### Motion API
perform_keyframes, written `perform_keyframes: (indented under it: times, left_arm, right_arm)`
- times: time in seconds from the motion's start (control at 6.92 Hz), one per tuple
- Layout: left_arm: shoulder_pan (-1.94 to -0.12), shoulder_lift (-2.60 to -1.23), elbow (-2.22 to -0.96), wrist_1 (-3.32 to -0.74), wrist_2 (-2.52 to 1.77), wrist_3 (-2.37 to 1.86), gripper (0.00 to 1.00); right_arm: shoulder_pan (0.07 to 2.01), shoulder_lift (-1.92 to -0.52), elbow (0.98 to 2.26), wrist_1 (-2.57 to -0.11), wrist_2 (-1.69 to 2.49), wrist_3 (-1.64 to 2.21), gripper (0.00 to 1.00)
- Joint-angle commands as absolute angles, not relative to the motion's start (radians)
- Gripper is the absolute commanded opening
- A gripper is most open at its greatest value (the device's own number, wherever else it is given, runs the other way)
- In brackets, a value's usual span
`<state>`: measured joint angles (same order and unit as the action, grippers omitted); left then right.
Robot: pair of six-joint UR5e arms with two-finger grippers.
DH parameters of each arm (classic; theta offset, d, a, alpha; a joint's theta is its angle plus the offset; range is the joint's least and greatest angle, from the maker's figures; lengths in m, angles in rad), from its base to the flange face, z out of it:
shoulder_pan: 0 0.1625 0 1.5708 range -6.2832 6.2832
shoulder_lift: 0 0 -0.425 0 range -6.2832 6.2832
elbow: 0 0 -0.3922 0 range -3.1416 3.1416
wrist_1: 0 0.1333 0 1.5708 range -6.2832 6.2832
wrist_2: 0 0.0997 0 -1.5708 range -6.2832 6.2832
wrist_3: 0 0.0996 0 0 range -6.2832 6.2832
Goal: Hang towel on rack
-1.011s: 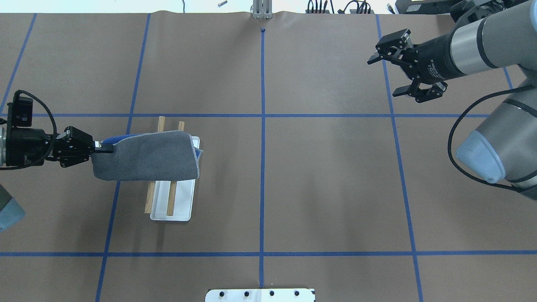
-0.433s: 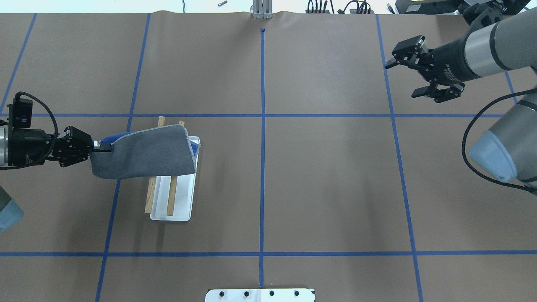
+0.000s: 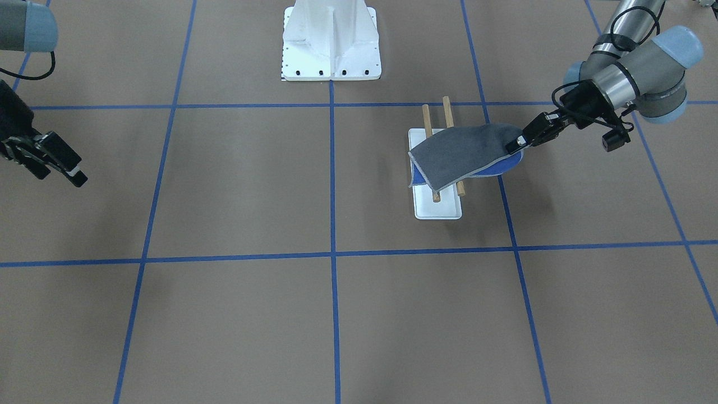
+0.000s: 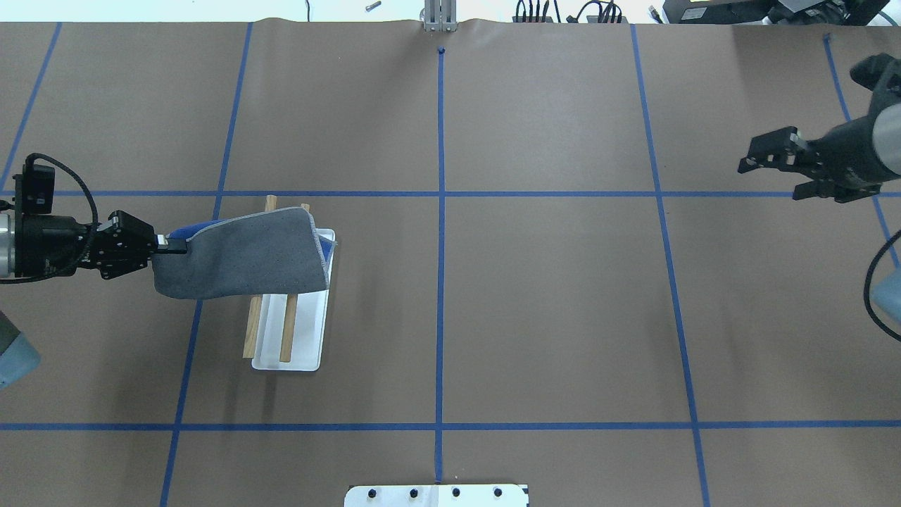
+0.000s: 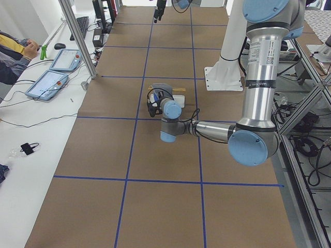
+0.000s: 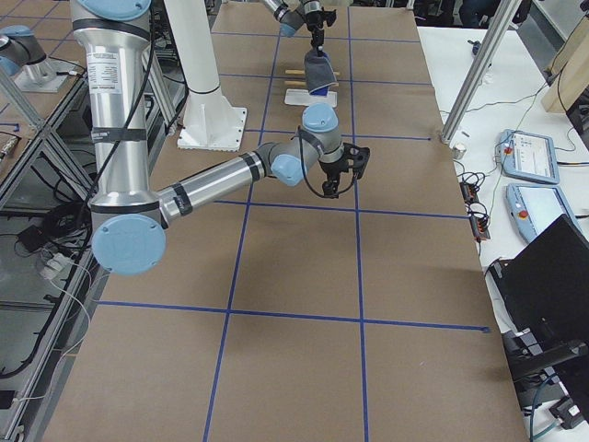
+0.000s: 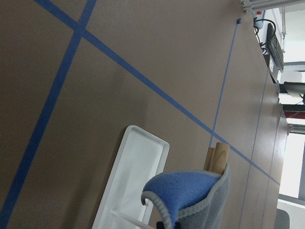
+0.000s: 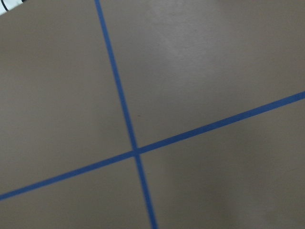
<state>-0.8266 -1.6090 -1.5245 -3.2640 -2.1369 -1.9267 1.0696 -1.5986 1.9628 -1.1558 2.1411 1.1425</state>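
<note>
Left gripper (image 4: 176, 245) is at the left of the worktop (image 4: 549, 317), jaws pinching the left end of the towel (image 4: 243, 257) and holding that end up off the surface. The towel runs right from there, grey side up, across both wooden bars (image 4: 287, 331) of the rack (image 4: 310, 338). It covers the bars' far-middle stretch; bar ends stick out on the far and near sides. Its right edge curls down over the rack's right side, just above the white base (image 3: 437, 209), with blue reverse showing there and at the pinched end. Can't tell whether the cloth actually rests on the bars. In the left wrist view the blue fold sits right beside a bar end.

Right gripper (image 4: 769, 182) is at the far right, well apart from the rack, jaws spread, holding nothing. Its wrist view shows only worktop and blue tape lines (image 8: 119, 105).
</note>
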Motion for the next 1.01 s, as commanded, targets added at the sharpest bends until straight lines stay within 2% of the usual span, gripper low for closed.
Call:
perform_keyframes:
  times: [0.0,0.14,0.29,0.43,0.87]
  left_arm:
    - [-0.824,-1.611,-1.510,-3.263,-2.117,-1.925,0.00]
    - [-0.824,-1.611,-1.511,-3.263,-2.118,-1.925,0.00]
    - [-0.824,-1.611,-1.508,-3.261,-2.117,-1.925,0.90]
    - [-0.825,-1.609,-1.509,-3.263,-2.105,-1.925,0.98]
    - [-0.825,-1.620,-1.520,-3.264,-2.076,-1.925,0.98]
  right_arm:
    - [1.177,-1.698,1.967,-1.256,2.207,0.746,1.00]
    - [1.216,-1.707,1.970,-1.285,2.220,0.679,1.00]
    - [1.227,-1.709,1.970,-1.289,2.221,0.677,1.00]
    - [1.227,-1.709,1.968,-1.289,2.221,0.676,1.00]
    - [1.242,-1.709,1.968,-1.290,2.238,0.676,1.00]
